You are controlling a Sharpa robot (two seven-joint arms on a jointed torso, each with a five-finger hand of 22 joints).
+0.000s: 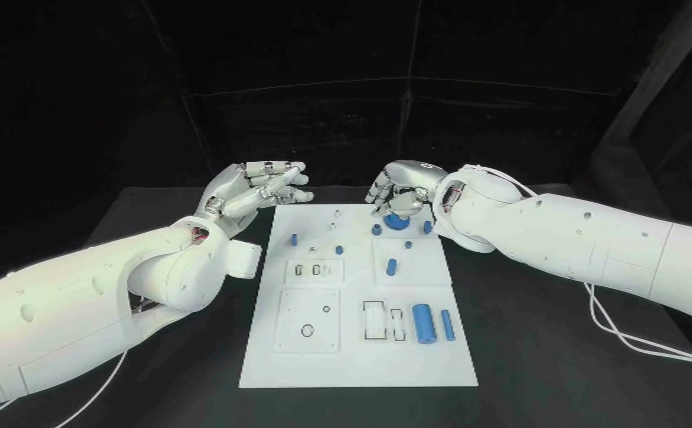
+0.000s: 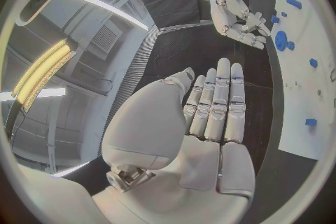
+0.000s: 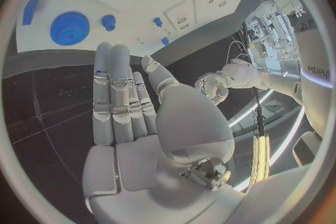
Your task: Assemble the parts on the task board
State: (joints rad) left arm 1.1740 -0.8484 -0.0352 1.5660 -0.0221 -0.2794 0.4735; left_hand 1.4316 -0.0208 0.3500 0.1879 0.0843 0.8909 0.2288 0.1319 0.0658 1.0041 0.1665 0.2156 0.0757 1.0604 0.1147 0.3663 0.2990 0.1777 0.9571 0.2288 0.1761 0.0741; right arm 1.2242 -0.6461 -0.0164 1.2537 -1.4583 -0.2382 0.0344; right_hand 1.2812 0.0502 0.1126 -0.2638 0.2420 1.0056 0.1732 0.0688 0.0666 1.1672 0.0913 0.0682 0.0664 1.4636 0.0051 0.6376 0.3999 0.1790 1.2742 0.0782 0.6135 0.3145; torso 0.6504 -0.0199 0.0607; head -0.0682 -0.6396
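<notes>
Near parts: big blue cylinder (image 1: 423,323) and slim pin (image 1: 447,324) lie loose on the task board (image 1: 361,368); a careless sweep could roll them.
Mid board: small blue pegs (image 1: 391,267) crowd the path.
Far edge: blue gear (image 1: 397,219) under the right hand (image 1: 405,188), fingers apart, holding nothing; a slip could knock it.
Left hand (image 1: 260,188): empty, fingers loosely spread, above the desk (image 1: 173,218).

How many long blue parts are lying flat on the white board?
3: a thick blue cylinder and a thin blue rod side by side at the white board's near right, a shorter blue peg mid-board. The right robot hand may hide more.
</notes>
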